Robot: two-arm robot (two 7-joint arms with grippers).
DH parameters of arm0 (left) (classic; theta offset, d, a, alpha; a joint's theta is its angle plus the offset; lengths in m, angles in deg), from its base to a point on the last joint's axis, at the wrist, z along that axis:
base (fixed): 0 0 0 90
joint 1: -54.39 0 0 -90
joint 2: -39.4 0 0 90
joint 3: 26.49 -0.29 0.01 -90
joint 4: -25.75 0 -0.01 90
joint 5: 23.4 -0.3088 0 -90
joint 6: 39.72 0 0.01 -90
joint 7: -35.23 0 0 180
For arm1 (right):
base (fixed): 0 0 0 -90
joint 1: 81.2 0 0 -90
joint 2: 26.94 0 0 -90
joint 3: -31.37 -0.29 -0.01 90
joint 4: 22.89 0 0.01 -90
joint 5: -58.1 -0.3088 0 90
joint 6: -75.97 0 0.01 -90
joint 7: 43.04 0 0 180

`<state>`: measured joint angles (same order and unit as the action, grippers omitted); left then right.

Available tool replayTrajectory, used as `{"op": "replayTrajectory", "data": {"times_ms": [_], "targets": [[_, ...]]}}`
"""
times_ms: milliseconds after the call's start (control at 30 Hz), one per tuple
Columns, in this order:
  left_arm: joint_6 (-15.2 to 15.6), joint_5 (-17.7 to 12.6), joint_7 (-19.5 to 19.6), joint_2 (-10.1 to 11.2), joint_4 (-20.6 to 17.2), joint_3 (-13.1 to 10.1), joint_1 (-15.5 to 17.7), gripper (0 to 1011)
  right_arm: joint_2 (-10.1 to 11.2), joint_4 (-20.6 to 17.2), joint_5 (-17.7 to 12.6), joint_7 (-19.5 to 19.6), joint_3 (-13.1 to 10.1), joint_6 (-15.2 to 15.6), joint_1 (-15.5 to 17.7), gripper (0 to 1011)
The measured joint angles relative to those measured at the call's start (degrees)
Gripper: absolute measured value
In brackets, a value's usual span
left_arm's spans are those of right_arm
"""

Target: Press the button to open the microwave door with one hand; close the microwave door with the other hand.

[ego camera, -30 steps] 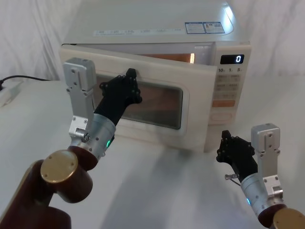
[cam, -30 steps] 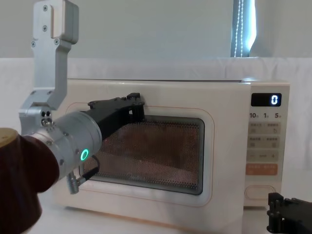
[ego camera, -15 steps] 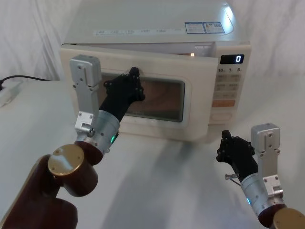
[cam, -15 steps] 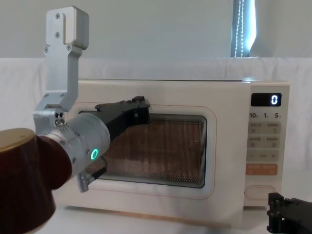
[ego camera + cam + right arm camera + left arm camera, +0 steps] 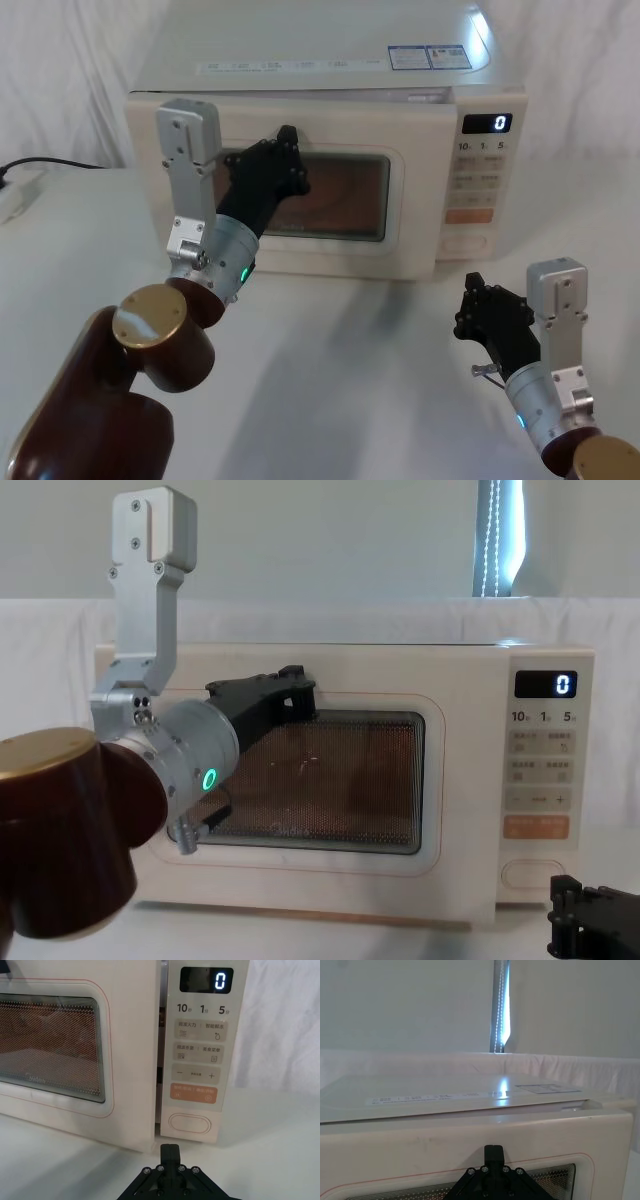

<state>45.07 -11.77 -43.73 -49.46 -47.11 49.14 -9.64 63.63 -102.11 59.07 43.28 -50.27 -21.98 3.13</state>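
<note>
A white cloth-covered worktop (image 5: 330, 380) carries the microwave. The left black two-finger gripper (image 5: 288, 140), fingers together, pushes the stiff, hinged cream microwave door (image 5: 400, 215) near its top edge; the door likely needs firm latching pressure. The right gripper (image 5: 478, 300), fingers together, idles below the pill-shaped cream button (image 5: 190, 1123).

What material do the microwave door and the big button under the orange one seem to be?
The microwave door: probably glossy cream plastic, as it gleams softly; its dark window, glass or clear plastic, carries a fine dotted mesh. The button: likely the same smooth cream plastic, with a thin outlined rim.
</note>
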Motion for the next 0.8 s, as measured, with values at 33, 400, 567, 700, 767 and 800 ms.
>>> {"op": "replayTrajectory", "data": {"times_ms": [33,400,567,700,767,800], "targets": [[0.0,0.0,0.0,0.0,0.0,0.0,0.1,0,0.0,0.0,0.0,0.0,0.0,0.0,0.0,0],[-0.1,-0.3,0.1,-0.2,0.6,-0.1,0.5,0,0.0,0.0,0.0,0.0,0.0,0.0,0.0,0],[-0.1,-0.4,0.5,-0.1,1.0,-0.3,0.9,0,0.0,0.0,0.0,0.0,0.0,0.0,0.0,0],[0.0,-0.4,0.8,-0.1,1.6,-0.5,1.4,0,0.0,0.0,0.0,0.0,0.0,0.0,0.0,0],[0.1,-0.4,1.0,-0.2,1.8,-0.6,1.7,0,0.0,0.0,0.0,0.0,0.0,0.0,0.0,0],[0.1,-0.4,1.0,-0.2,1.9,-0.6,1.7,0,0.0,0.0,0.0,0.0,0.0,0.0,0.0,0]]}}
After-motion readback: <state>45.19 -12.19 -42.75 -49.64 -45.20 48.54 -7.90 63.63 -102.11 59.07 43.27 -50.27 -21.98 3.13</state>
